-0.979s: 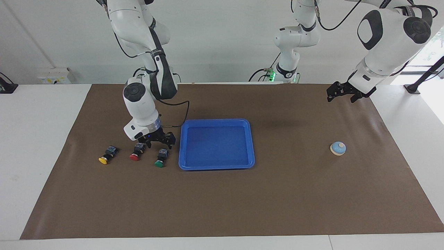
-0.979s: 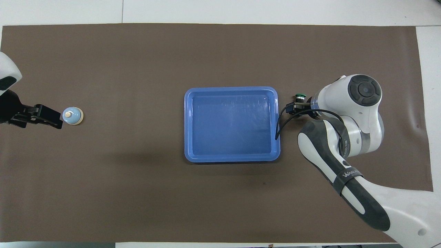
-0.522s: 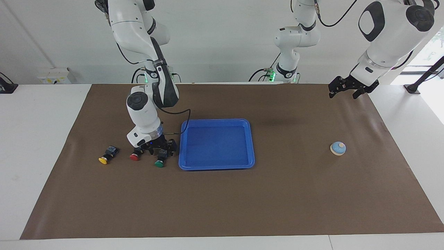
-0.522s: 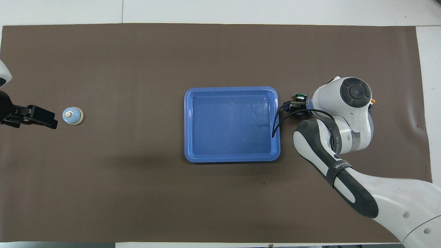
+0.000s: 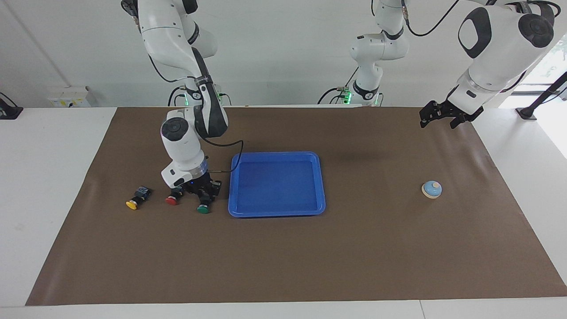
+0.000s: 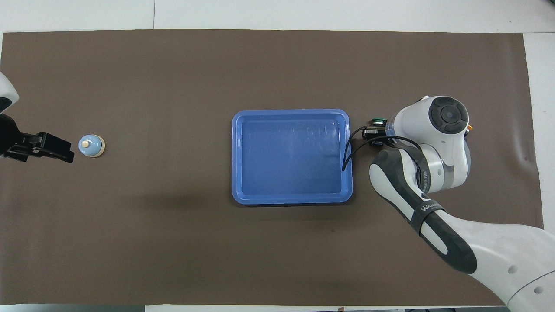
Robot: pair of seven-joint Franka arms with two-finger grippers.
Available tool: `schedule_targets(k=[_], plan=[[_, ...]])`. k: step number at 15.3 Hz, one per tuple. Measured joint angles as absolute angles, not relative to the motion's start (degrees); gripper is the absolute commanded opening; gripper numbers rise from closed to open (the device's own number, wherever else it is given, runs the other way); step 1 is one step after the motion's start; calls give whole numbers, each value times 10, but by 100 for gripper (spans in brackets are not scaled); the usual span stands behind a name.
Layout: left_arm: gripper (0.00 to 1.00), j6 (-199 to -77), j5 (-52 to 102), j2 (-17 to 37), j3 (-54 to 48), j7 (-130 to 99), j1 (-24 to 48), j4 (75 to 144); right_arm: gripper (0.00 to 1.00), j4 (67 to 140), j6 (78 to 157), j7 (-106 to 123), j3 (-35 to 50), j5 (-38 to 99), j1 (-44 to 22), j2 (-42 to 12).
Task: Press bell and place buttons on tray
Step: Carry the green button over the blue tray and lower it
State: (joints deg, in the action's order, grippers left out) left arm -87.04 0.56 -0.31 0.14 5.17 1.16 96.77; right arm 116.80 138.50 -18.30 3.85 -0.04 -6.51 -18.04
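Brown mat [image 5: 283,257] on white table [image 5: 48,177]

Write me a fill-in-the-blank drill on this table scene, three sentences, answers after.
1. The right gripper is shut on the button with the ___ cap.
2. The blue tray holds ___ buttons.
3. The left gripper, open, hangs over the mat at the end of the table where the ___ stands.

Missing words: green; no; bell
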Motion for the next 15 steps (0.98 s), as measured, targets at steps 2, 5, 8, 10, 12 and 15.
schedule_targets(k=[2, 5, 8, 10, 12, 15], plan=[[100, -870, 6, -3, 1, 52, 12, 968, 0, 1126, 1321, -183, 39, -1, -67, -180], [100, -870, 6, -4, 1, 52, 11, 968, 0, 1016, 1197, -183, 40, -1, -97, -179], [100, -871, 6, -8, 1, 52, 11, 967, 0, 987, 1178, -189, 41, -1, -142, -182], [100, -871, 5, -9, 1, 52, 11, 967, 0, 990, 1186, -199, 41, -1, -164, -191], [100, -871, 5, -9, 1, 52, 11, 967, 0, 997, 1205, -219, 41, -1, -181, -204], [100, -871, 5, -9, 1, 52, 12, 967, 0, 1019, 1239, -259, 41, -1, -201, -216]])
